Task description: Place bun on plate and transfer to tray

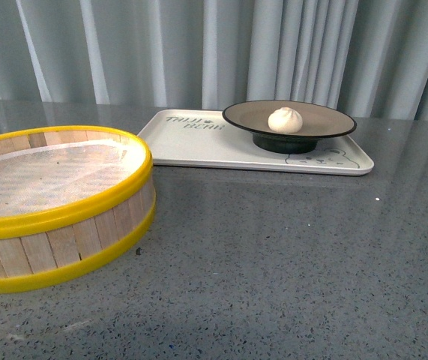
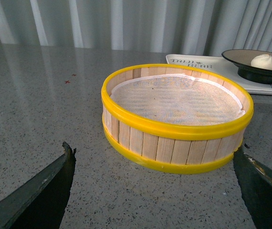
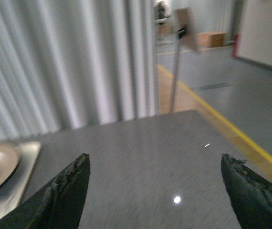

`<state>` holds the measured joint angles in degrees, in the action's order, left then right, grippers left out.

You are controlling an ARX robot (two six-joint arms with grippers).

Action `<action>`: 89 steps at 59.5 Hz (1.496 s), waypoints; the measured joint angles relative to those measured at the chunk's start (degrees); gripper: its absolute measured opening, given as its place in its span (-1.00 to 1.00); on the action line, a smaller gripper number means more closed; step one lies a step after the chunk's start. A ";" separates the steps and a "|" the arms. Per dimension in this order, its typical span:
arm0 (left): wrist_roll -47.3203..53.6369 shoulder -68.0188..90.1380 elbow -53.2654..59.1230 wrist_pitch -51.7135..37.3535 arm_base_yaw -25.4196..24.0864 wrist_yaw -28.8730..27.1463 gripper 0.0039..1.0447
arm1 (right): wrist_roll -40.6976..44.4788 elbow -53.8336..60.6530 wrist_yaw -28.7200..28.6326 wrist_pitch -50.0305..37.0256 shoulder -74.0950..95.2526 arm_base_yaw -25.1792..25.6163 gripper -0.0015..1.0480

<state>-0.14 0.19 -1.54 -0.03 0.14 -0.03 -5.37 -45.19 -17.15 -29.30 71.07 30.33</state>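
Bun (image 1: pixel 285 119) sits on the plate (image 1: pixel 326 118), plate rests on the tray (image 1: pixel 199 146). Steamer basket (image 2: pixel 176 138) (mesh liner only) lies between the left gripper (image 2: pixel 155 183) fingers, spread wide; right gripper (image 3: pixel 157 188) splayed over bare tabletop.

bun (image 1: pixel 285 119) on plate (image 1: pixel 326 115); plate on tray (image 1: pixel 199 146); steamer (image 1: pixel 56 225) front-left

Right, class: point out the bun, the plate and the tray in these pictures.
bun (image 1: pixel 285 119), front view, on its pleated top.
plate (image 1: pixel 326 116), front view, on the bare beige inside, beside the bun.
tray (image 1: pixel 191 142), front view, on its bare cream surface below the lettering.
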 joint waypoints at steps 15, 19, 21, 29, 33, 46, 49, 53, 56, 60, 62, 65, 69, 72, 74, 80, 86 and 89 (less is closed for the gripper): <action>0.00 -0.02 0.00 0.00 0.00 -0.11 0.88 | 4.76 30.27 -6.16 -3.91 -22.67 -6.27 -0.49; 0.00 0.00 0.00 0.00 0.00 0.02 0.88 | 4.83 32.98 -3.28 -3.17 -25.55 -8.83 -0.73; 0.00 0.00 0.00 0.00 0.00 0.02 0.88 | 4.90 33.81 -2.21 -2.82 -26.62 -9.86 -0.83; 0.00 0.00 0.00 0.00 0.00 -0.02 0.88 | 5.18 37.03 2.10 -0.79 -32.39 -14.67 -0.96; 0.00 0.00 0.00 0.00 0.00 0.00 0.88 | 5.18 38.36 4.15 0.52 -35.06 -16.85 -0.96; 0.00 0.00 0.00 0.00 0.00 0.00 0.88 | 5.18 41.00 8.59 4.37 -41.46 -21.31 -0.96; 0.00 0.00 0.00 0.00 0.00 0.00 0.88 | 5.18 41.35 9.20 5.05 -42.62 -22.01 -0.96; 0.00 0.00 0.00 0.00 0.00 0.00 0.88 | 5.18 41.94 10.14 6.34 -44.57 -23.08 -0.96; 0.00 0.00 0.00 0.00 0.00 0.00 0.88 | 5.18 42.29 11.58 7.32 -45.83 -24.13 -0.96; 0.00 0.00 0.00 0.00 0.00 0.00 0.88 | 5.18 42.71 16.31 8.66 -47.52 -27.47 -0.96; 0.00 0.00 0.00 0.00 0.00 -0.02 0.88 | 5.18 42.91 16.72 9.20 -48.24 -28.65 -0.96; 0.00 0.00 0.00 0.00 0.00 -0.02 0.88 | 5.20 43.19 16.59 10.01 -49.44 -29.81 -0.96; 0.00 0.00 0.00 0.00 0.00 0.00 0.88 | 5.20 44.39 16.72 8.94 -50.31 -30.10 -0.96; 0.00 0.00 0.00 0.00 0.00 -0.09 0.88 | 5.20 44.92 16.98 9.53 -51.19 -30.12 -0.96; -0.02 0.00 0.00 0.00 0.00 -0.04 0.88 | 5.18 44.92 17.14 9.90 -51.67 -30.12 -0.96; 0.00 0.00 0.00 0.00 0.00 -0.02 0.88 | 5.20 44.92 17.09 12.00 -53.83 -30.12 -0.96; 0.00 0.00 0.00 0.00 0.00 0.00 0.88 | 5.20 44.92 17.09 13.92 -55.98 -30.12 -0.96; 0.00 0.00 0.00 0.00 0.00 0.00 0.88 | 5.20 44.92 17.09 14.82 -56.83 -30.12 -0.96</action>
<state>-0.14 0.19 -1.54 -0.03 0.14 -0.03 -0.16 -0.27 -0.05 -14.48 14.24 0.21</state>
